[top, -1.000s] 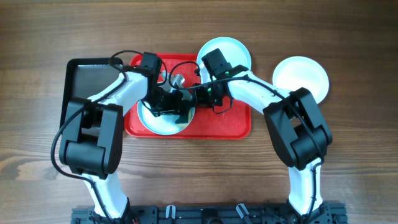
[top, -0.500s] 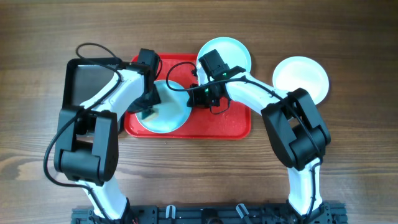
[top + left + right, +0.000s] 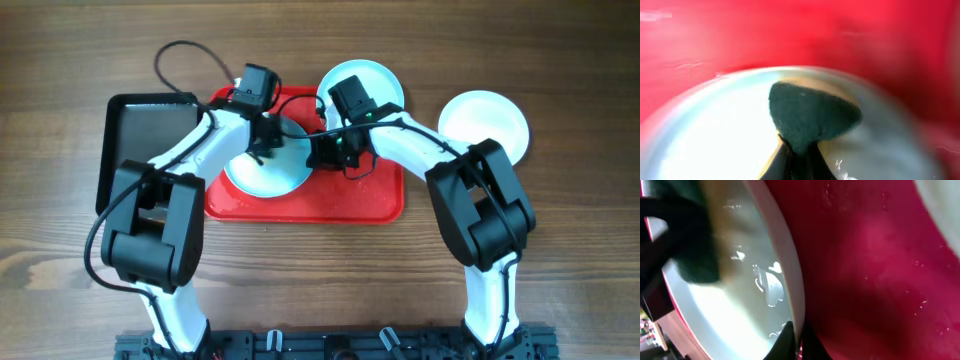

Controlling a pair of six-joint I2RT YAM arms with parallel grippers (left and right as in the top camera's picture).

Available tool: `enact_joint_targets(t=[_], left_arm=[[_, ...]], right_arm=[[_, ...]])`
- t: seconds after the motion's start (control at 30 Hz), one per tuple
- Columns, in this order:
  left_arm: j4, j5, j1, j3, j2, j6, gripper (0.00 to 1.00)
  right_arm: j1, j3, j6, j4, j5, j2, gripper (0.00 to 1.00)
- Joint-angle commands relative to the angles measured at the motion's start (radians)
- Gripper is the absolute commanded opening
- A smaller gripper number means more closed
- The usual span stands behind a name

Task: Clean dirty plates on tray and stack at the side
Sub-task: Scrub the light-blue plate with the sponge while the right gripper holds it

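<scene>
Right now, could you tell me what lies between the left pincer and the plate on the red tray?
A dark green scouring pad, pinched by the left pincer, sits against the plate; the left wrist view shows it.

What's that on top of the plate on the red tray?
A dark green sponge, pinched in the left claw, presses on the plate. The patch beneath it is hidden.

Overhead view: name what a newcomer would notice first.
Both arms converge on one wet plate at the left end of the red tray, mid-table. The left hand presses a dark green sponge onto it while the right hand pinches its rim. Another plate sits at the tray's far edge, and a third plate on the table to the right.
</scene>
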Motion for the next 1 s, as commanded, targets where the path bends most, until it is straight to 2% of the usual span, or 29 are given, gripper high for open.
enact_joint_targets(t=[0.0, 0.1, 0.2, 0.27, 0.33, 0.4, 0.5, 0.6, 0.67, 0.73, 0.8, 0.9, 0.97], left_arm=[[0.040, 0.372, -0.051, -0.003, 0.040, 0.095, 0.04], [0.011, 0.372, -0.051, -0.003, 0.040, 0.100, 0.04], [-0.022, 0.394, -0.050, -0.003, 0.040, 0.204, 0.04], [-0.020, 0.341, -0.043, -0.003, 0.040, 0.200, 0.04], [-0.016, 0.190, -0.026, -0.003, 0.040, 0.119, 0.04], [-0.023, -0.075, 0.008, -0.003, 0.040, -0.071, 0.04], [-0.057, -0.330, 0.058, -0.003, 0.040, -0.231, 0.04], [-0.128, -0.527, 0.092, -0.003, 0.040, -0.325, 0.04], [-0.183, -0.573, 0.097, -0.003, 0.040, -0.336, 0.04], [-0.256, -0.517, 0.092, -0.003, 0.040, -0.323, 0.04], [-0.302, -0.366, 0.083, -0.003, 0.040, -0.222, 0.04], [-0.341, -0.044, 0.072, -0.003, 0.040, -0.006, 0.04], [-0.359, 0.223, 0.072, -0.003, 0.040, 0.168, 0.04]], right_arm=[[0.016, -0.024, -0.038, -0.014, 0.065, 0.038, 0.04], [0.016, -0.024, -0.038, -0.015, 0.065, 0.038, 0.04], [0.016, -0.024, -0.038, -0.015, 0.065, 0.038, 0.04], [0.016, -0.024, -0.038, -0.015, 0.065, 0.038, 0.04], [0.016, -0.024, -0.037, -0.016, 0.065, 0.038, 0.04], [0.016, -0.024, -0.038, -0.016, 0.065, 0.038, 0.04], [0.016, -0.024, -0.038, -0.018, 0.065, 0.038, 0.04], [0.016, -0.024, -0.037, -0.018, 0.065, 0.038, 0.04], [0.016, -0.024, -0.037, -0.015, 0.065, 0.038, 0.04], [0.016, -0.024, -0.037, -0.013, 0.065, 0.038, 0.04], [0.016, -0.024, -0.037, -0.013, 0.065, 0.038, 0.04], [0.016, -0.024, -0.037, -0.014, 0.065, 0.038, 0.04], [0.016, -0.024, -0.037, -0.014, 0.065, 0.038, 0.04]])
